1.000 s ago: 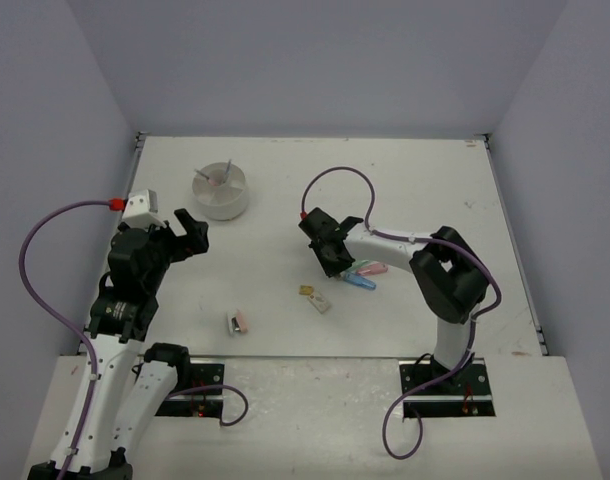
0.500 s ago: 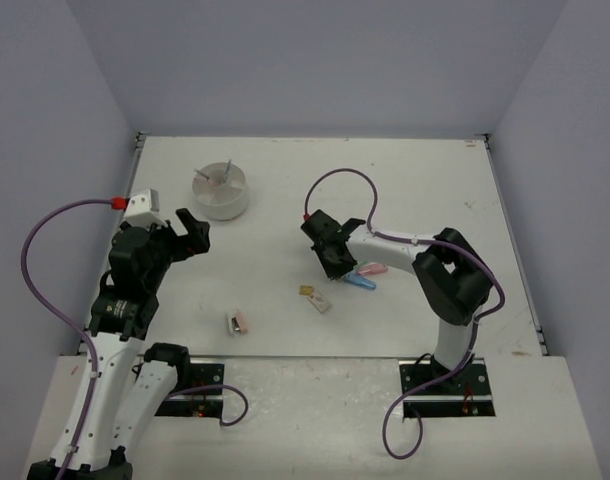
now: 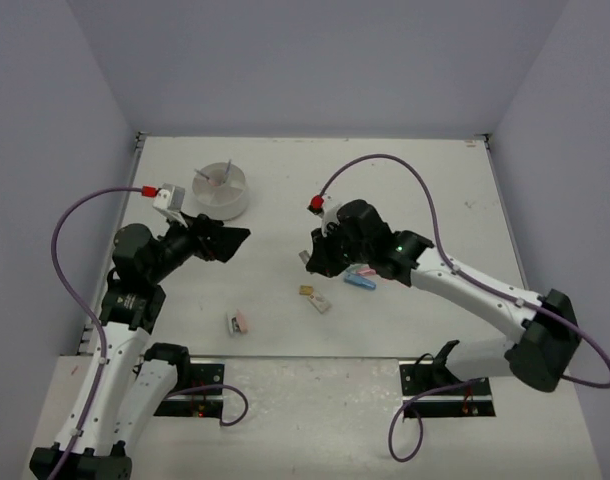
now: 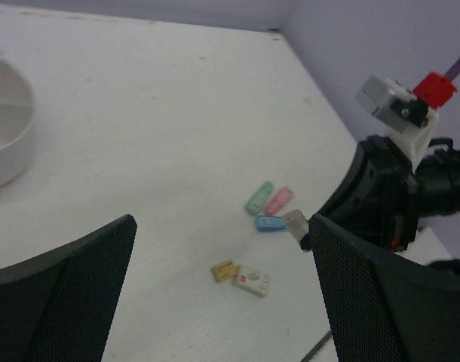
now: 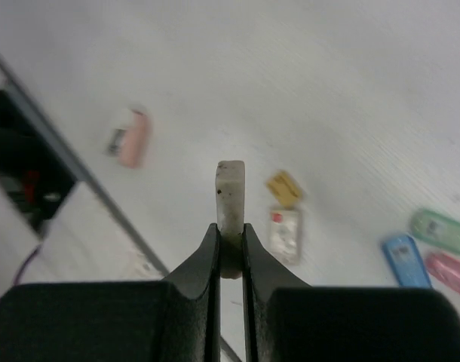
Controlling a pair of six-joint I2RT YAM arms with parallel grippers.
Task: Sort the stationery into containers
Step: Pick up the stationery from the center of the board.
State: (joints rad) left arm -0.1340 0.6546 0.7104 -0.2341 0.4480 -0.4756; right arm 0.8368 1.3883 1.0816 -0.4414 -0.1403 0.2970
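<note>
While you scan the table point(image 3: 415, 180), note the dish point(image 3: 222, 190) first: round, white, divided inside, sitting far back on the left and well apart from the loose pieces. Your left gripper point(image 3: 228, 240) hangs near it with its jaws spread wide and nothing between them. Your right gripper point(image 5: 230, 234) is pinched tight on a small grey eraser point(image 5: 230, 192), held up off the surface.

Just beside that arm lie three capsule pieces point(image 3: 361, 273), green, pink and blue, close together. Nearer the bases sit a white eraser point(image 3: 321, 303) touching a tan eraser point(image 3: 307, 291), and well to their left a pink eraser point(image 3: 242, 322).

The grey eraser looks light, a little soft and rubbery, so it should grip well rather than slip. You have it by one end only, across its flat faces, with most of its length sticking out past the fingertips. That hold will likely carry it, but it could pivot if you swing fast, so hold nearer the middle on the next pieces.
</note>
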